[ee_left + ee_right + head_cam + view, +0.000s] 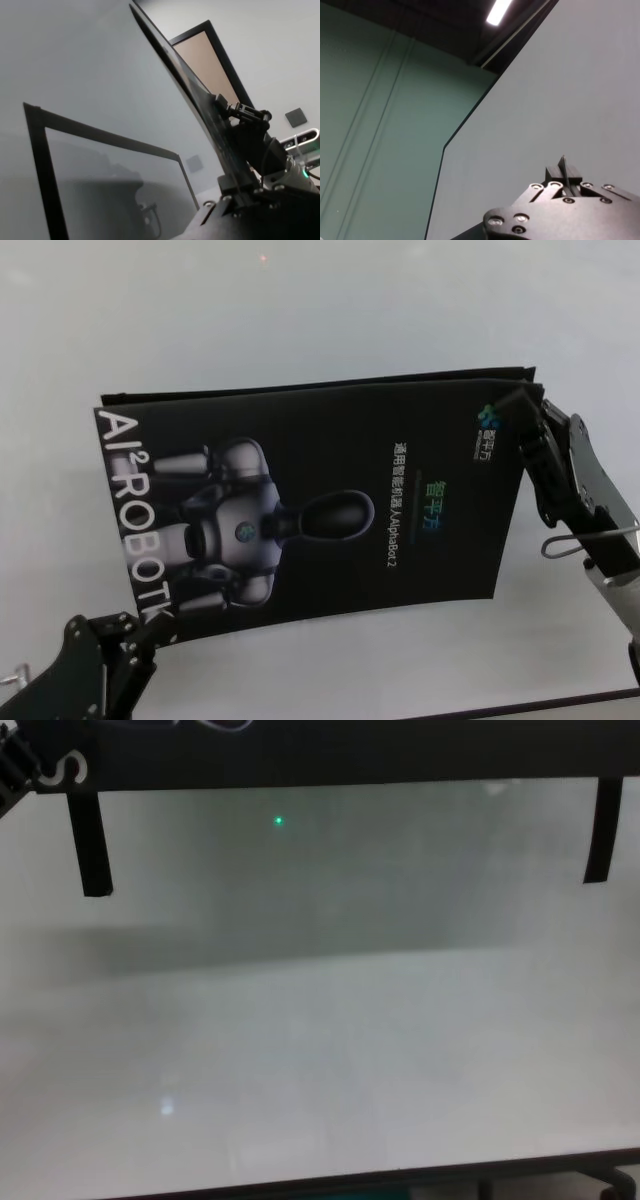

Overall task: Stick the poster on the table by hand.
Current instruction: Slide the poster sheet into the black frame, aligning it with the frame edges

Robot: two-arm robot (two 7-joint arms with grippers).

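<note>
The poster (330,505) is held up above the table (300,310), not lying flat on it; in the head view its printed face is turned up toward the camera, with the grey-white robot picture and the white lettering running sideways across the black sheet. The left gripper (150,635) is clamped on the poster's near left corner, close to the end of the big white letters; its jaws are narrow, closed on the sheet's edge. The right gripper (528,415) pinches the poster's far right corner, beside the small logo, and its jaws are likewise closed on the sheet.

In the chest view the poster (330,750) shows only as a dark band along the top, well above the table (320,1050); two narrow black tape strips run out from under its lower edge, one (88,845) near the poster's left end and one (598,830) near its right end (both strips lie on the tabletop); a soft shadow lies on the table beneath the sheet.

In the left wrist view the poster (195,100) appears edge-on as a thin dark curved sheet, with the right gripper (225,106) gripping it farther along; in the right wrist view the pale tabletop fills most of the picture and the poster's edge sits in the right gripper (564,172).
</note>
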